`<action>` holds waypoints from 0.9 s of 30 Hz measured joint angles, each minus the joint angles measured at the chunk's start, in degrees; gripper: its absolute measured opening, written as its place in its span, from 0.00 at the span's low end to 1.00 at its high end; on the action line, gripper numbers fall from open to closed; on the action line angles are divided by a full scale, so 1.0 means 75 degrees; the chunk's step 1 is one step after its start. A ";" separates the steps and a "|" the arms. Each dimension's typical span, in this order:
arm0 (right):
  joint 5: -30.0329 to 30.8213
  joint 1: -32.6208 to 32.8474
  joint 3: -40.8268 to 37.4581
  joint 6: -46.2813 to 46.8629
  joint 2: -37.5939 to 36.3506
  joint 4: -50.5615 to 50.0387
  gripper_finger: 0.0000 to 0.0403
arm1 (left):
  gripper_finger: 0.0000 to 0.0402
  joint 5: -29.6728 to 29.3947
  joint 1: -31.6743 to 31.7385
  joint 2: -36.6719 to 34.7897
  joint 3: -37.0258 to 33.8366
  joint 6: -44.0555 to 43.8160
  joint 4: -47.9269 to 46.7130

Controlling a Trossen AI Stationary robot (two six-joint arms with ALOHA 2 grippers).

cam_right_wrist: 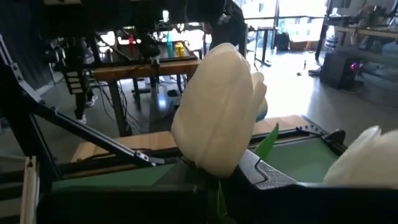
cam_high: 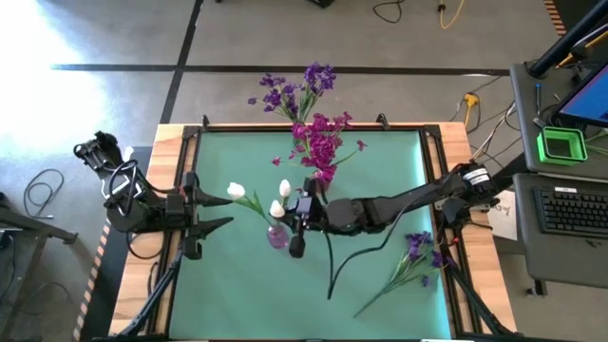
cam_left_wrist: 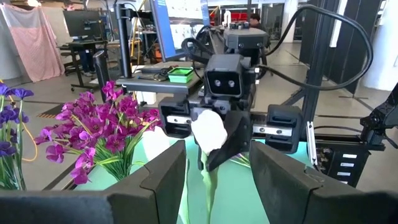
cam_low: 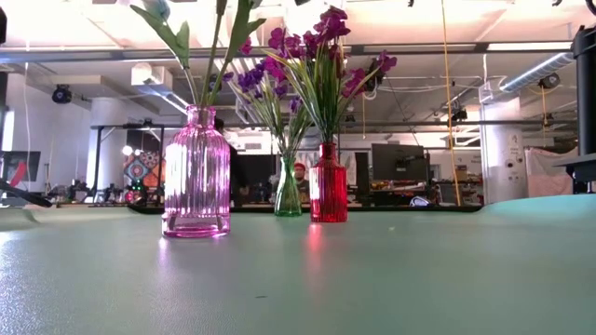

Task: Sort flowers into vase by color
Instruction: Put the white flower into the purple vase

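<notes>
Green table mat [cam_high: 380, 171] in a workshop; right claw [cam_high: 302, 211] grips a white tulip [cam_right_wrist: 217, 118], left claw [cam_high: 223, 211] parted

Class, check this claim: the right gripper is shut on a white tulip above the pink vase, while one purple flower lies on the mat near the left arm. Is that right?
Not quite. The purple flower lies on the mat near the right arm, not the left, as the high view shows. The rest stands: the right gripper is shut on a white tulip above the pink vase.
</notes>
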 joint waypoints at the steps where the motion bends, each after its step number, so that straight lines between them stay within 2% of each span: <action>1: 0.0031 0.0000 -0.0014 -0.0008 0.0004 -0.0002 0.06 | 0.41 0.0003 -0.0001 0.0000 0.0000 0.0000 0.0002; 6: 0.0406 0.0000 -0.0098 0.0118 0.0006 -0.0211 0.19 | 0.41 0.0003 0.0002 0.0000 0.0000 -0.0009 -0.0001; 14: 0.0432 0.0001 -0.0122 0.0606 -0.0027 -0.0805 0.44 | 0.41 0.0000 0.0000 0.0049 0.0000 -0.0083 -0.0001; 27: 0.0384 0.0052 -0.0122 0.0676 -0.0257 -0.1134 0.65 | 0.41 -0.0012 -0.0001 0.0191 0.0000 -0.0090 -0.0004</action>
